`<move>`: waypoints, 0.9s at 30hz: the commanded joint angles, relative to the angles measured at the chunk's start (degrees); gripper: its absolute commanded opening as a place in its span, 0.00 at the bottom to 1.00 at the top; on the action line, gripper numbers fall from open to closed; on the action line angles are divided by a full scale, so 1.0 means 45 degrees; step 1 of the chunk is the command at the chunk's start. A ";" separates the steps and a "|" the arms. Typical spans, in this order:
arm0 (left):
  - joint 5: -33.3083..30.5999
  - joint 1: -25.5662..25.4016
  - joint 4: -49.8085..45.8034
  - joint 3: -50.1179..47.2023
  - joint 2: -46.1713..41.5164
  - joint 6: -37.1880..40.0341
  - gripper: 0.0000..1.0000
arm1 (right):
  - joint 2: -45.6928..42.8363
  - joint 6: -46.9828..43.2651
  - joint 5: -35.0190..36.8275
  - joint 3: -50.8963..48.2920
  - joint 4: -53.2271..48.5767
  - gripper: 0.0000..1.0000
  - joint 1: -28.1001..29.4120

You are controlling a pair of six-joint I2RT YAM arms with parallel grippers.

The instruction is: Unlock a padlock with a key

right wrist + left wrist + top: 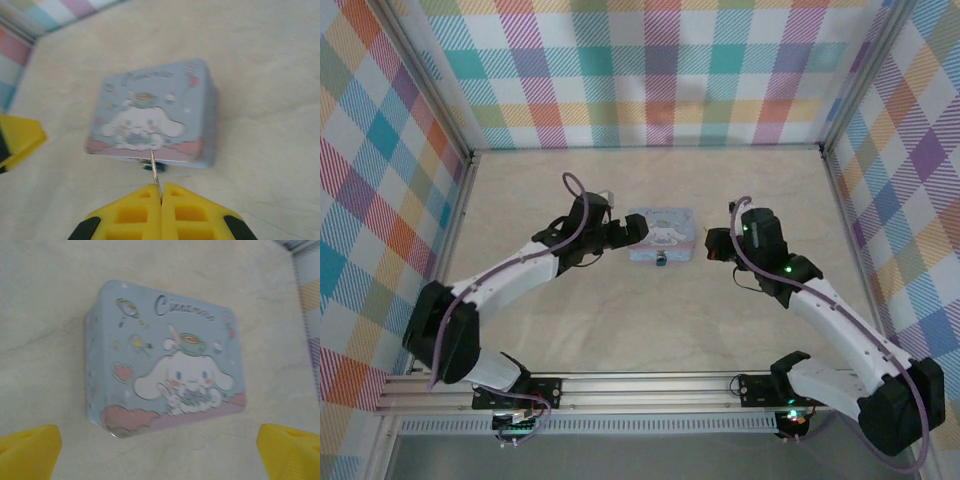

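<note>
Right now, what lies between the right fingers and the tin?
The key, pinched in the shut right fingers, runs across that gap toward the tin, in the right wrist view.

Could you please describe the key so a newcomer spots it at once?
Find the pale blue cartoon tin mid-table. Just off its pink-banded edge, the right claw is pinched shut; the key is the thin metal sliver sticking out between its yellow fingers, far slimmer than anything nearby.

light: bright, even | shadows: soft at tin base | wrist views: blurred, soft focus | top view: sharp
</note>
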 commanded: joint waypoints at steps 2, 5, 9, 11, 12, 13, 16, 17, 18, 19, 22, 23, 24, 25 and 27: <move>0.0034 0.0522 0.0938 0.1081 0.1330 -0.0100 1.00 | 0.0807 -0.0651 0.1661 0.0368 -0.0463 0.00 -0.0111; 0.0504 0.0784 0.1363 0.1585 0.2296 -0.0295 1.00 | 0.1647 -0.0886 0.1924 0.0500 -0.0226 0.00 -0.0209; 0.0935 0.0863 0.1412 0.2562 0.3454 -0.0078 1.00 | 0.2824 -0.1103 0.2000 0.0665 0.0260 0.00 -0.0508; 0.1171 0.0888 0.1335 0.3006 0.3973 -0.0044 1.00 | 0.3408 -0.1253 0.1999 0.0855 0.0500 0.00 -0.0655; 0.1188 0.0887 0.1335 0.3177 0.4171 -0.0056 1.00 | 0.3754 -0.1352 0.1979 0.0966 0.0596 0.00 -0.0714; 0.1224 0.0902 0.1335 0.3332 0.4360 -0.0068 1.00 | 0.4118 -0.1431 0.1935 0.1146 0.0650 0.00 -0.0756; 0.1402 0.0907 0.1267 0.3812 0.4853 -0.0053 1.00 | 0.5052 -0.1573 0.1597 0.1640 0.0730 0.00 -0.0757; 0.1474 0.0907 0.1242 0.3968 0.4996 -0.0039 1.00 | 0.5284 -0.1567 0.1458 0.1747 0.0793 0.00 -0.0756; 0.1515 0.0907 0.1204 0.4148 0.5134 -0.0053 1.00 | 0.5519 -0.1522 0.1296 0.1830 0.0849 0.00 -0.0756; 0.1587 0.0908 0.1218 0.4328 0.5276 -0.0048 1.00 | 0.5737 -0.1499 0.1154 0.1914 0.0872 0.00 -0.0757; 0.1864 0.0912 0.1217 0.4908 0.5699 -0.0086 1.00 | 0.6127 -0.1363 0.0691 0.2020 0.0914 0.00 -0.0737; 0.1957 0.0920 0.1218 0.5098 0.5820 -0.0086 1.00 | 0.6208 -0.1338 0.0545 0.2000 0.0966 0.00 -0.0701; 0.2060 0.0931 0.1200 0.5298 0.5976 -0.0073 1.00 | 0.6292 -0.1303 0.0443 0.2009 0.0965 0.00 -0.0650; 0.2134 0.0922 0.1133 0.5543 0.6137 -0.0084 1.00 | 0.6345 -0.1282 0.0402 0.2020 0.0903 0.00 -0.0587; 0.2259 0.0927 0.1067 0.5886 0.6369 -0.0045 1.00 | 0.6349 -0.1248 0.0306 0.1966 0.0877 0.00 -0.0442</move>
